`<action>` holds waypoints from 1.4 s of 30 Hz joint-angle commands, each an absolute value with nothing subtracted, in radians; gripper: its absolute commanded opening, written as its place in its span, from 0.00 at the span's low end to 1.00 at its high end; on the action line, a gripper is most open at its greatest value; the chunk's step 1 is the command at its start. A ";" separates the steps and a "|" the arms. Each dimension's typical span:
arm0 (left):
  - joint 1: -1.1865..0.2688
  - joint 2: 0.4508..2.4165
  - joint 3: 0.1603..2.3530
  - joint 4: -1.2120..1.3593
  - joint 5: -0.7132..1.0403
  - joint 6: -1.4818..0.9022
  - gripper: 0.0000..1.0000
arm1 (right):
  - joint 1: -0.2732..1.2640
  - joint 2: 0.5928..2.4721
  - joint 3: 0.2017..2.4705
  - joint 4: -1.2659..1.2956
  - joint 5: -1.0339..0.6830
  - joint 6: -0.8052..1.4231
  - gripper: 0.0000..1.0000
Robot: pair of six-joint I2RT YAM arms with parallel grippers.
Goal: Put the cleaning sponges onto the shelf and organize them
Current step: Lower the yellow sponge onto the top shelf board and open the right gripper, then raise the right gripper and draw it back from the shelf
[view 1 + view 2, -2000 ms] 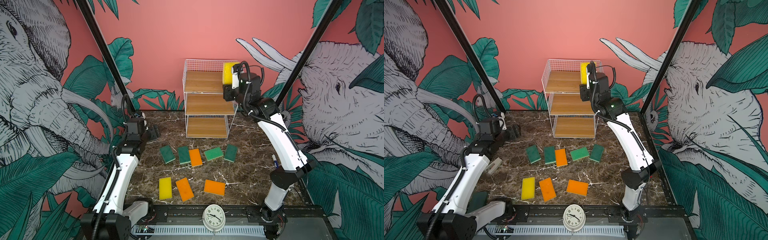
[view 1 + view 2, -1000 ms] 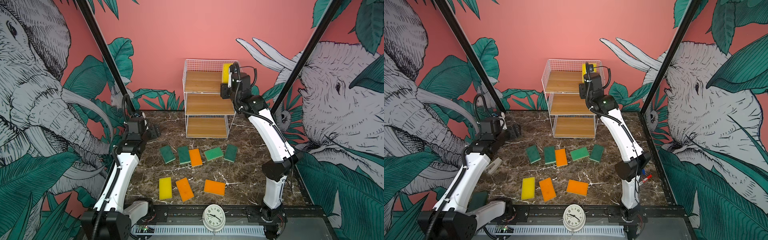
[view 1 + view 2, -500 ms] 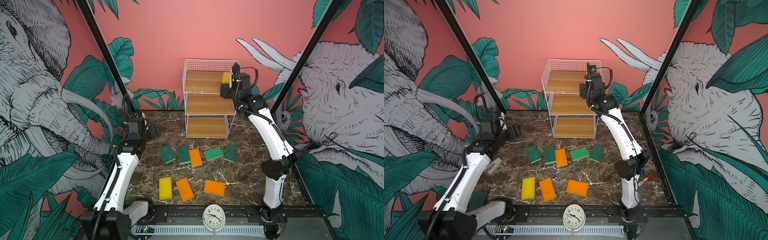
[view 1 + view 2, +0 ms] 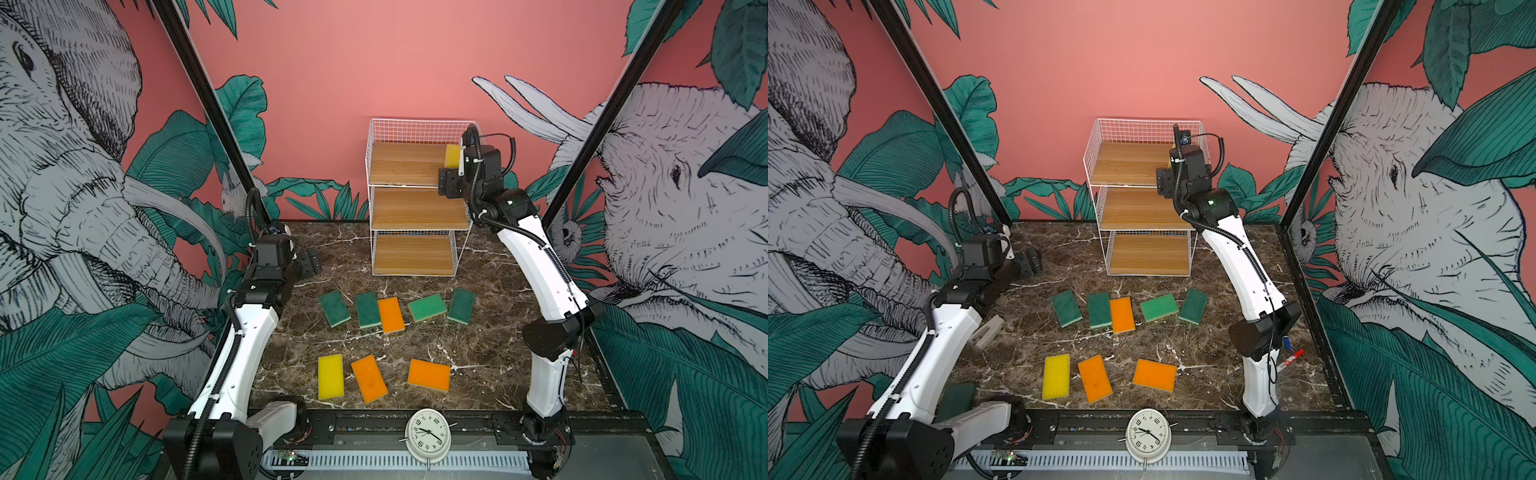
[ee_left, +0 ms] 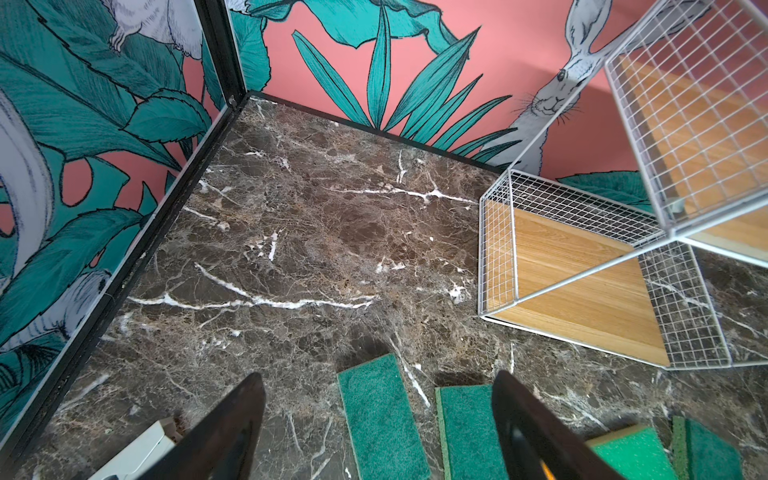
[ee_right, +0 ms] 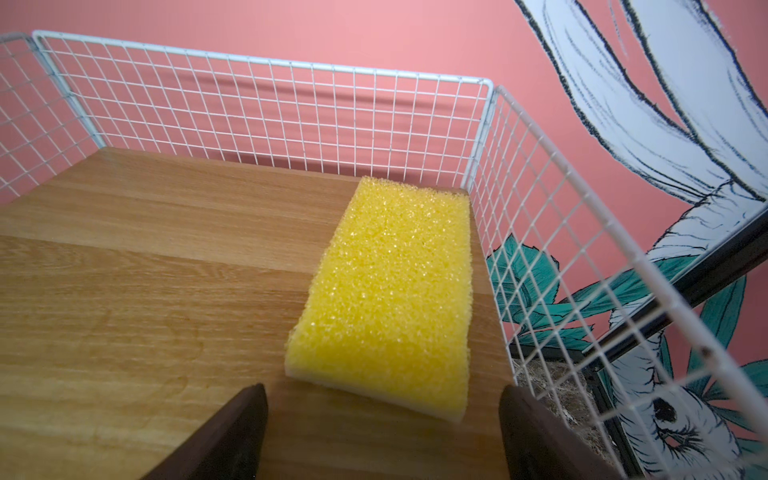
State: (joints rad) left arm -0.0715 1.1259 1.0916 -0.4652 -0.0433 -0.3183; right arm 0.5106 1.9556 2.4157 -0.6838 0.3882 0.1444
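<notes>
**Shelf** [image 4: 407, 210]: white wire rack with three wooden boards, upper centre in both top views, at the back of the marble table [image 4: 478, 332].

**Shelved yellow sponge** [image 6: 386, 291]: lies flat on the top board in its right rear corner, just beside the wire side wall.

**Right gripper** [image 6: 380, 399]: at the top board's front edge. Jaws are spread wide, clear of the sponge's near end, holding nothing.

**Left gripper** [image 5: 378, 376]: left of centre in both top views, above the table. Jaws are wide apart and empty.

**Green sponges** [image 4: 334, 308]: four in a row across mid-frame, on the table.

**Orange sponges** [image 4: 390, 314]: one in that row, touching the second green. Two lie nearer the lower edge.

**Loose yellow sponge** [image 4: 330, 376]: at the left end of the lower row.

**Clock** [image 4: 428, 435]: bottom centre.
</notes>
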 commanded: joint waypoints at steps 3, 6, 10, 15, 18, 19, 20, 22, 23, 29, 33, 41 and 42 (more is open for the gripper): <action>-0.076 1.085 1.092 -0.478 -0.058 -0.318 0.87 | 0.514 1.884 2.425 -0.741 0.357 0.098 0.94; -0.077 1.070 1.089 -0.482 -0.053 -0.322 0.87 | 0.517 1.845 2.400 -0.732 0.336 0.096 0.93; -0.077 1.050 1.084 -0.487 -0.049 -0.327 0.87 | 0.524 1.786 2.349 -0.697 0.305 0.099 0.93; -0.077 1.029 1.083 -0.495 -0.053 -0.324 0.87 | 0.534 1.743 2.330 -0.693 0.281 0.097 0.87; -0.076 1.021 1.081 -0.497 -0.058 -0.320 0.87 | 0.536 1.737 2.335 -0.689 0.275 0.086 0.69; -0.077 1.020 1.079 -0.497 -0.057 -0.322 0.87 | 0.536 1.740 2.336 -0.689 0.272 0.085 0.65; -0.077 1.022 1.077 -0.494 -0.055 -0.323 0.87 | 0.535 1.746 2.342 -0.690 0.266 0.082 0.60; -0.076 1.028 1.077 -0.492 -0.046 -0.324 0.87 | 0.535 1.764 2.358 -0.695 0.253 0.082 0.55; -0.075 1.034 1.079 -0.492 -0.037 -0.324 0.87 | 0.535 1.775 2.371 -0.699 0.250 0.081 0.55; -0.077 1.057 1.086 -0.481 -0.014 -0.324 0.87 | 0.535 1.866 2.476 -0.721 0.251 0.078 0.53; -0.076 1.064 1.082 -0.469 -0.015 -0.318 0.87 | 0.535 1.919 2.536 -0.729 0.259 0.076 0.53; -0.077 1.098 1.081 -0.454 -0.015 -0.308 0.87 | 0.533 1.989 2.584 -0.718 0.299 0.066 0.53; -0.077 1.099 1.080 -0.451 -0.016 -0.308 0.87 | 0.532 1.996 2.589 -0.715 0.303 0.064 0.53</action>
State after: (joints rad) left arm -0.0715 1.0996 1.0912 -0.4656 -0.0189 -0.3145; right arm 0.5304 1.9854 2.5599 -0.7422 0.2779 0.0776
